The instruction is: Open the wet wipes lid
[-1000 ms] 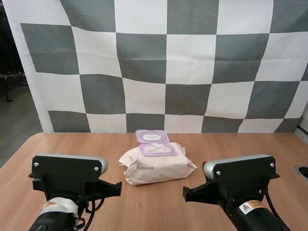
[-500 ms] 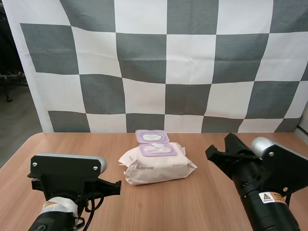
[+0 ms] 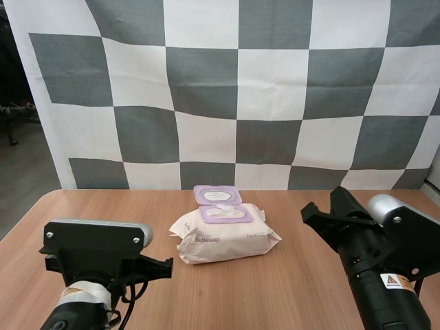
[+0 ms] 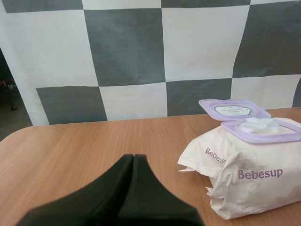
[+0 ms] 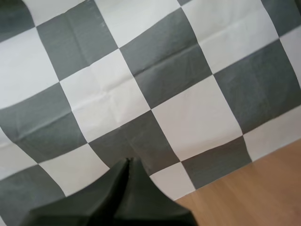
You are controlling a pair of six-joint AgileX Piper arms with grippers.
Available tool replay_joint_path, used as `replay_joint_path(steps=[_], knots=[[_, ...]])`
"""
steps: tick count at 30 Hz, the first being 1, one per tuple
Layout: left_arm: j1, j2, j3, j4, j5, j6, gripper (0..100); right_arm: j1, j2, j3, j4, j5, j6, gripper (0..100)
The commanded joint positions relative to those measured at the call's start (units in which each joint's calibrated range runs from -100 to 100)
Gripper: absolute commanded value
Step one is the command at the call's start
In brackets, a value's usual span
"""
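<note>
Left pincer (image 4: 133,157) pressed together, right pincer (image 5: 128,161) likewise; wet wipes pack (image 3: 223,238) lid (image 3: 217,194) open.

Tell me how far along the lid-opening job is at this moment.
Done: the purple lid of the Bebesup wet wipes pack stands flipped back, with a wipe showing in the opening. In hand: nothing. The left end effector is shut and empty, short of the pack, and the right end effector is shut and empty too. Left: no part of the opening appears to remain.
</note>
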Motion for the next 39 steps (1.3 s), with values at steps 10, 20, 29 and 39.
replay_joint_path(steps=[10,20,29,39], knots=[[0.02,0.00,0.00,-0.02,-0.01,0.03,0,-0.03,0.00,0.00,-38.60,30.62,-10.21,0],[0.02,0.00,0.00,-0.02,-0.01,0.03,0,-0.03,0.00,0.00,-38.60,34.45,2.06,0],[0.02,0.00,0.00,-0.02,-0.01,0.03,0,-0.03,0.00,0.00,-45.87,31.72,16.98,0],[0.02,0.00,0.00,-0.02,-0.01,0.03,0,0.05,0.00,0.00,-55.10,31.71,13.58,0]])
